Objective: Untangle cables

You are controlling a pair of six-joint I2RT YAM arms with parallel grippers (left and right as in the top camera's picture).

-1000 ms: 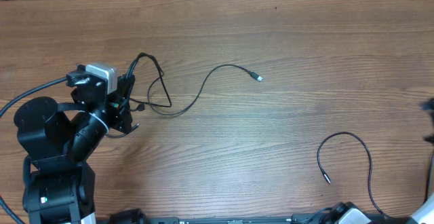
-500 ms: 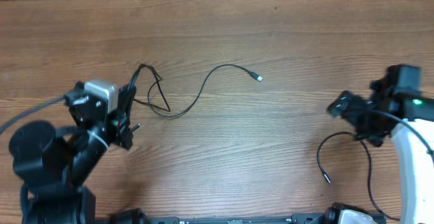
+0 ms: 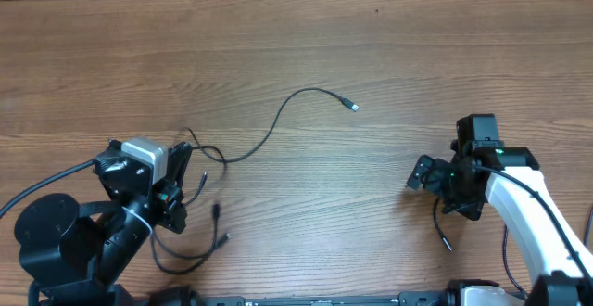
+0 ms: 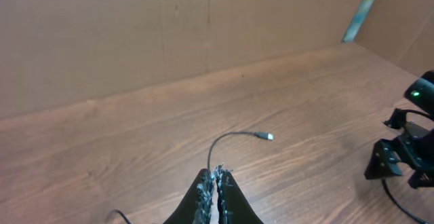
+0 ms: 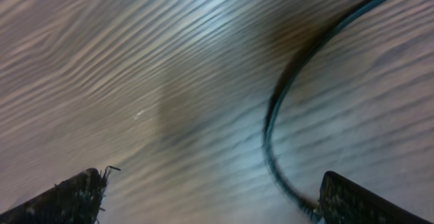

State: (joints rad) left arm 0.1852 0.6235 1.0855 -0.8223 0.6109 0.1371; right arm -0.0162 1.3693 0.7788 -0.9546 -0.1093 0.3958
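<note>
My left gripper (image 3: 178,187) sits at the front left and is shut on a thin black cable (image 3: 278,121). In the left wrist view the cable (image 4: 211,153) rises from between the closed jaws (image 4: 217,187) to its silvery tip (image 4: 269,136). That tip lies mid-table in the overhead view (image 3: 352,107). More thin black cable (image 3: 190,255) loops loosely in front of the left gripper, with small plug ends beside it. My right gripper (image 3: 437,187) is open and low over a separate short cable (image 3: 439,224). That cable (image 5: 274,122) curves between the wide-apart fingers (image 5: 217,203).
The wooden table (image 3: 306,37) stretches bare toward the back edge. A thick black arm wire (image 3: 46,181) runs off left from the left arm. The left arm base (image 3: 56,250) fills the front left corner.
My left gripper has pulled back toward the front, dragging the tangle with it. My right arm came in from the right and dropped over the short cable.
</note>
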